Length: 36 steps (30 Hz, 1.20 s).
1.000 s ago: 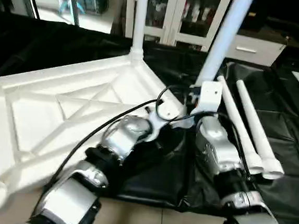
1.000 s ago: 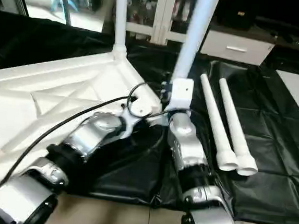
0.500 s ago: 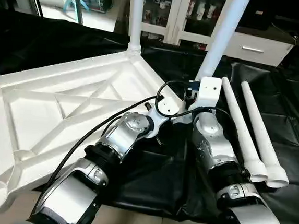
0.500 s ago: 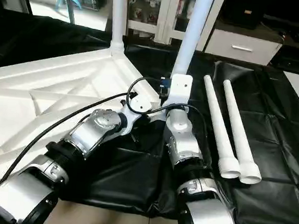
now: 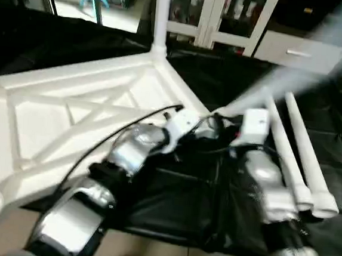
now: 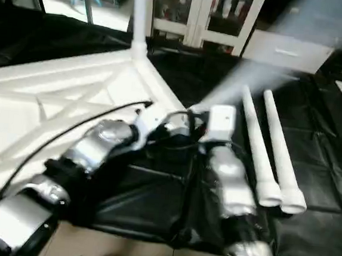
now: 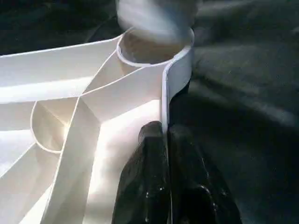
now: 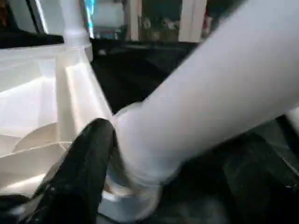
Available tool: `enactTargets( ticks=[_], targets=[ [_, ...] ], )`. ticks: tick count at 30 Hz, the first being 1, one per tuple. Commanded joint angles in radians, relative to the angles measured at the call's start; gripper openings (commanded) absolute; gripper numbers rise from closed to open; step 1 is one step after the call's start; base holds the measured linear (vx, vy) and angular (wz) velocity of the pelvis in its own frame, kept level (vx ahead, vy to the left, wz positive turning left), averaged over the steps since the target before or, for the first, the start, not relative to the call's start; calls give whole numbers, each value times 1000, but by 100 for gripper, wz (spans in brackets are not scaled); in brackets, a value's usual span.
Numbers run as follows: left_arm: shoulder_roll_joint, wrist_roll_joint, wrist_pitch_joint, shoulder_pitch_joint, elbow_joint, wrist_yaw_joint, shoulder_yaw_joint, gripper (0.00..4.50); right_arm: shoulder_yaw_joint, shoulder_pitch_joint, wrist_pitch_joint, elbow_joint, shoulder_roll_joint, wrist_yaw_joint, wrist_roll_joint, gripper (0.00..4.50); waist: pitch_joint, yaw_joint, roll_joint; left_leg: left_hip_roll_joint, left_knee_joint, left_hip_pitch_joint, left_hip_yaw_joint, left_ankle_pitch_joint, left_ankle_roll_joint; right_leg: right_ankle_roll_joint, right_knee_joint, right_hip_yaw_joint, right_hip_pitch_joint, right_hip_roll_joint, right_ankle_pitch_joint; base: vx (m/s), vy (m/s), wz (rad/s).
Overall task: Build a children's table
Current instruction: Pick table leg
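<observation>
Leg (image 5: 295, 79) at near socket — upright before, now tipped over toward robot's right.

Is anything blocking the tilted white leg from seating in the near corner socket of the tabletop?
Nothing visible does. The tilted white tube leg already has its ribbed end at the white plastic tabletop's round corner socket, leaning away. The socket's inside is hidden.

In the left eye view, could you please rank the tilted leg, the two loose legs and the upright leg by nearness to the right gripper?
1. Tilted leg: at the right gripper, base by the near corner socket.
2. Two loose legs: on the black sheet, to its right.
3. Upright leg: at the tabletop's far corner.
</observation>
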<state>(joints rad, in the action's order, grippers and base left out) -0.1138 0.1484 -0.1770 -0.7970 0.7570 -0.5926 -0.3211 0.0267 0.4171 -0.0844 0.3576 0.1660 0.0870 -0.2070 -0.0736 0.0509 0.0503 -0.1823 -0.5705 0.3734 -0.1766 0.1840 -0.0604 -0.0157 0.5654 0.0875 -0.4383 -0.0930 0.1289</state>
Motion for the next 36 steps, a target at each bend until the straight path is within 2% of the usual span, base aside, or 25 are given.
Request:
enactTargets(
  ticks=[1, 3, 4, 5, 6, 8, 11, 13, 14, 16, 19, 22, 24, 27, 28, 30, 32, 34, 36],
  targets=[
    [-20, -19, 57, 0, -79, -28, 19, 0, -30, -59, -56, -126, 53, 65, -47, 386, 82, 12, -1, -38, 51, -11, 2, 84, 136, -241, -33, -48, 82, -53, 71, 0, 0, 0],
    [-37, -20, 65, 17, -86, -58, 14, 0, -33, -98, -90, -204, 93, 120, -70, 417, 82, 18, -5, -43, 49, -11, 4, 67, 147, -245, -29, -49, 83, -53, 43, 0, 0, 0],
    [-41, -20, 68, 21, -88, -65, 14, 0, -35, -105, -97, -219, 102, 130, -72, 423, 83, 17, -3, -41, 48, -11, 4, 64, 149, -247, -28, -49, 83, -51, 41, 0, 0, 0],
    [-47, -21, 70, 29, -91, -73, 13, 0, -41, -114, -109, -234, 111, 145, -83, 425, 80, 15, -7, -40, 49, -9, 2, 88, 145, -251, -33, -48, 81, -52, 72, 0, 0, 0],
    [-50, -20, 71, 33, -94, -77, 12, 0, -44, -117, -116, -238, 115, 154, -92, 431, 78, 15, -6, -41, 49, -9, 2, 102, 138, -248, -36, -48, 80, -53, 95, 0, 0, 0],
    [-62, -17, 77, 49, -100, -88, 6, 0, -50, -127, -138, -242, 126, 169, -104, 441, 75, 15, -10, -42, 52, -12, 2, 164, 103, -233, -46, -48, 76, -54, 188, 0, 0, 0],
    [-71, -15, 80, 63, -107, -98, 1, 0, -62, -139, -164, -249, 117, 162, -111, 441, 74, 16, -12, -43, 55, -13, 5, 191, 70, -210, -49, -48, 74, -54, 228, 0, 0, 0],
    [-74, -14, 78, 69, -113, -102, 2, 0, -62, -146, -185, -258, 110, 158, -117, 441, 75, 16, -12, -43, 55, -12, 6, 192, 58, -204, -48, -48, 73, -53, 229, 0, 0, 0],
    [-74, -14, 78, 69, -113, -102, 2, 0, -62, -146, -185, -258, 110, 158, -117, 441, 76, 17, -6, -42, 53, -10, 6, 183, 58, -203, -45, -48, 75, -55, 221, 0, 0, 0],
    [-75, -15, 73, 71, -117, -103, 4, 0, -56, -150, -197, -261, 108, 156, -113, 441, 75, 16, -5, -41, 53, -8, 6, 177, 59, -199, -45, -48, 75, -55, 221, 0, 0, 0],
    [-78, -8, 72, 79, -116, -105, 6, 0, -12, -159, -233, -264, 114, 179, -79, 441, 76, 16, -7, -41, 52, -7, 6, 169, 59, -195, -44, -48, 76, -55, 224, 0, 0, 0],
    [-87, -2, 88, 92, -127, -121, -3, 0, -4, -161, -241, -284, 104, 186, -86, 441, 76, 16, -8, -41, 51, -7, 7, 162, 62, -195, -43, -48, 75, -55, 214, 0, 0, 0],
    [-96, 1, 120, 102, -137, -141, -15, 0, -7, -161, -242, -287, 101, 181, -87, 441, 76, 18, -10, -41, 52, -7, 7, 159, 62, -194, -43, -48, 75, -55, 208, 0, 0, 0],
    [-138, 11, 236, 150, -185, -245, -76, 0, -22, -161, -250, -289, 104, 172, -82, 441, 75, 19, -16, -43, 53, -11, 7, 168, 57, -194, -42, -49, 73, -55, 209, 0, 0, 0],
    [-151, 6, 270, 168, -202, -284, -93, 0, -27, -161, -254, -290, 105, 170, -80, 441, 75, 18, -14, -43, 54, -10, 6, 176, 53, -191, -43, -50, 73, -55, 217, 0, 0, 0],
    [-155, 0, 283, 175, -209, -302, -98, 0, -29, -161, -256, -291, 105, 170, -78, 441, 73, 25, -19, -45, 55, -22, 3, 208, 37, -185, -49, -51, 62, -53, 251, 0, 0, 0],
    [-156, -7, 289, 184, -220, -316, -99, 0, -31, -162, -258, -293, 105, 172, -77, 441, 73, 31, -21, -48, 57, -22, 3, 225, 20, -180, -47, -52, 63, -54, 261, 0, 0, 0],
    [-162, -18, 313, 196, -235, -345, -107, 0, -33, -164, -262, -298, 105, 173, -76, 441, 73, 34, -18, -48, 58, -25, 1, 238, 9, -174, -47, -54, 61, -53, 265, 0, 0, 0],
    [-175, -25, 375, 211, -251, -389, -128, 0, -33, -166, -267, -307, 102, 171, -75, 441, 74, 33, -14, -45, 59, -20, -1, 238, 8, -164, -45, -57, 63, -52, 274, 0, 0, 0]
  ],
)
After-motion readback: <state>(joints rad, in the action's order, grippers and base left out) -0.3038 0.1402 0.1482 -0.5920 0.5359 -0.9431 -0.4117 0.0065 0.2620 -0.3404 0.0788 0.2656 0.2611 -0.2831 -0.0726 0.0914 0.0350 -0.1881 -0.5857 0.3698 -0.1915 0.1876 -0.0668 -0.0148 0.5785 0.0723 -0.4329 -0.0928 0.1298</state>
